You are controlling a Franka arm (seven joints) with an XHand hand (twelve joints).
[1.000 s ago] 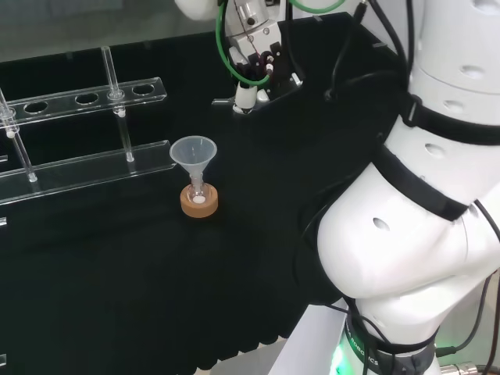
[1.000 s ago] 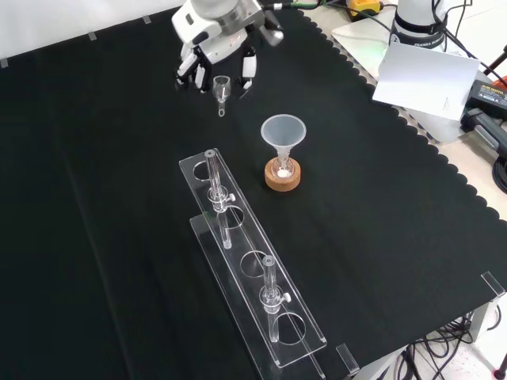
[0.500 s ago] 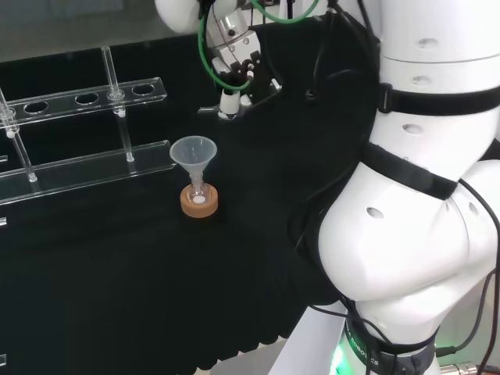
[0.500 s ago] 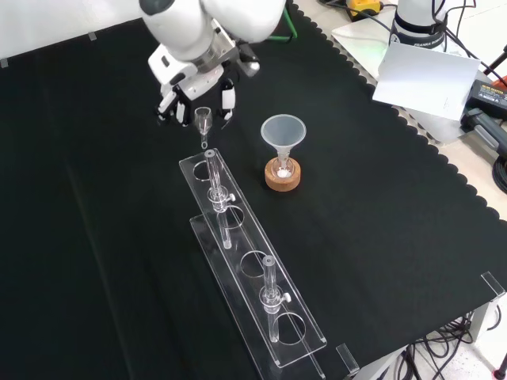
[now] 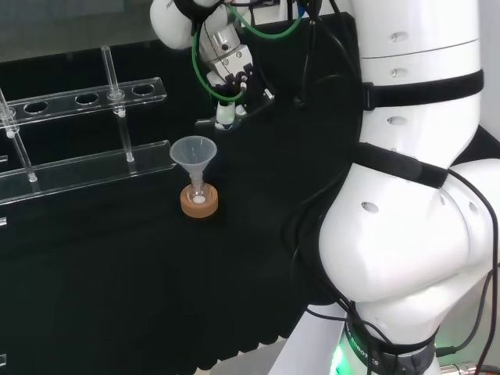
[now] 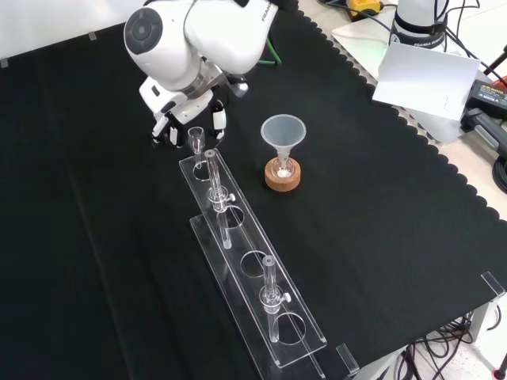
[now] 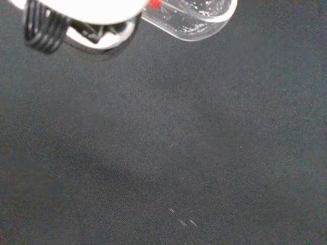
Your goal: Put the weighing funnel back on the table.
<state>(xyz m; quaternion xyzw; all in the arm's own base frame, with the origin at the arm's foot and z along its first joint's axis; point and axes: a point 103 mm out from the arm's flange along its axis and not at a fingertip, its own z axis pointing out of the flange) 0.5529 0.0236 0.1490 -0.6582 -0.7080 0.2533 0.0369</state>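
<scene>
The weighing funnel [image 6: 196, 140] is hanging stem down in the hand [image 6: 184, 111], whose fingers are pinching it, over the black cloth [image 6: 380, 237]. It is hovering just beside the upper end of the clear tube rack [image 6: 242, 237] (front view); to the right, the funnel [image 6: 283, 133] is standing in a flask [image 6: 283, 168] on a cork ring [image 6: 283, 180].

Bench [image 6: 95, 237] I'm working over, draped in black cloth with a scalloped edge at my front view's right, a long clear rack [image 6: 242, 241] standing on it at a slant, a cork ring [image 6: 283, 180] near the rack's far end, apart from it
</scene>
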